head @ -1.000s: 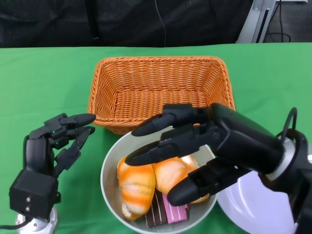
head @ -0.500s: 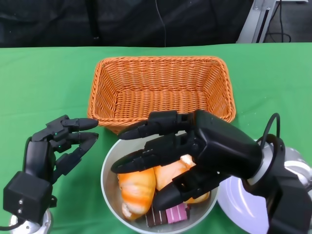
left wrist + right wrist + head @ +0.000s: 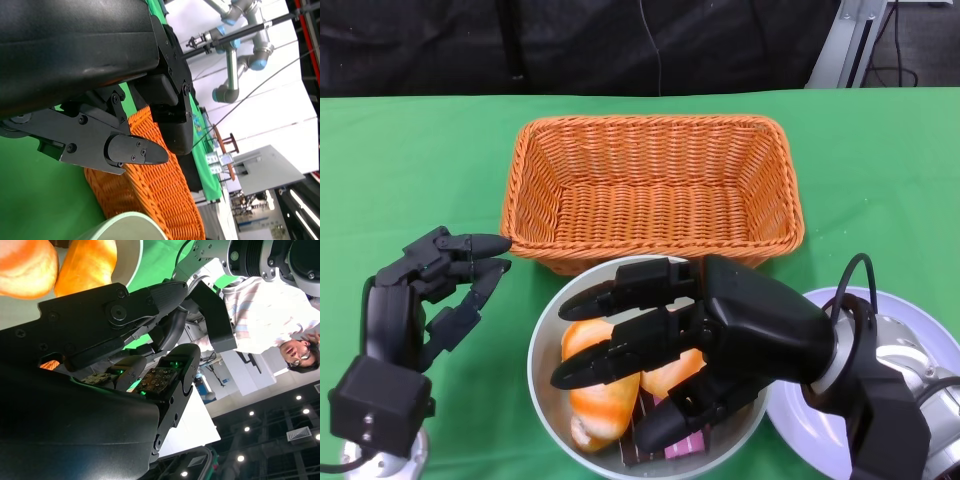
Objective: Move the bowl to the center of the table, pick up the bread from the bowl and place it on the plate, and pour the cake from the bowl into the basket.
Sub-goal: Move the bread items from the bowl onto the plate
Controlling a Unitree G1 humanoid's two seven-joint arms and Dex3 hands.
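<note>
A pale grey bowl (image 3: 542,345) sits near the table's front, just before the orange wicker basket (image 3: 648,185). In it lie two golden bread rolls (image 3: 600,392) and a striped pink and brown cake slice (image 3: 642,449). My right hand (image 3: 690,345) hovers above the bowl, fingers spread over the bread but not yet touching it. The right wrist view shows the bread (image 3: 82,265) beyond the fingers. My left hand (image 3: 425,290) hovers left of the bowl, fingers apart, holding nothing. A white plate (image 3: 820,425) lies at the front right, under my right forearm.
Green cloth covers the table (image 3: 410,160). The basket (image 3: 160,190) is empty and stands directly behind the bowl rim (image 3: 125,227). A person (image 3: 270,315) shows beside the table in the right wrist view.
My right hand has moved down and leftward above the bowl, its fingers now over the bread. The left hand has barely shifted.
</note>
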